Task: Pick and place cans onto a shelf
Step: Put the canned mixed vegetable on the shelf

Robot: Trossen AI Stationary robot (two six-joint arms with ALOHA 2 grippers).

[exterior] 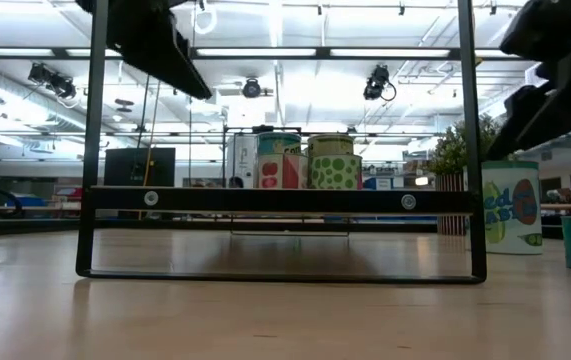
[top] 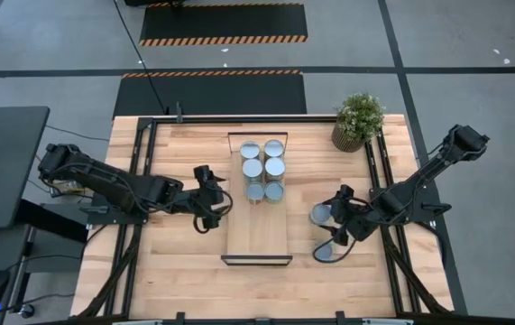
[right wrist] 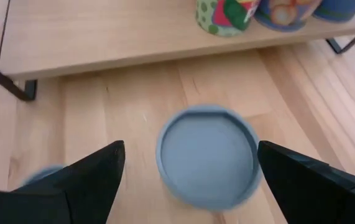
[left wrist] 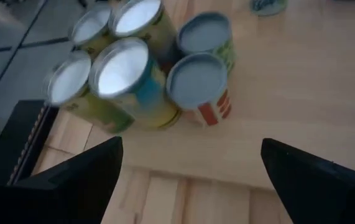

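Note:
The shelf is a long light-wood board on a dark frame in the middle of the table. Several cans stand on its far half in two rows; they also show in the left wrist view and the low view. Two more cans stand on the table right of the shelf, one farther and one nearer. My right gripper is open above the farther can, a finger on either side, not touching it. My left gripper is open and empty left of the shelf.
A potted plant stands at the table's far right. Dark rails run along the table's left and right sides. The shelf's near half is bare. The shelf's dark end frame fills the low view.

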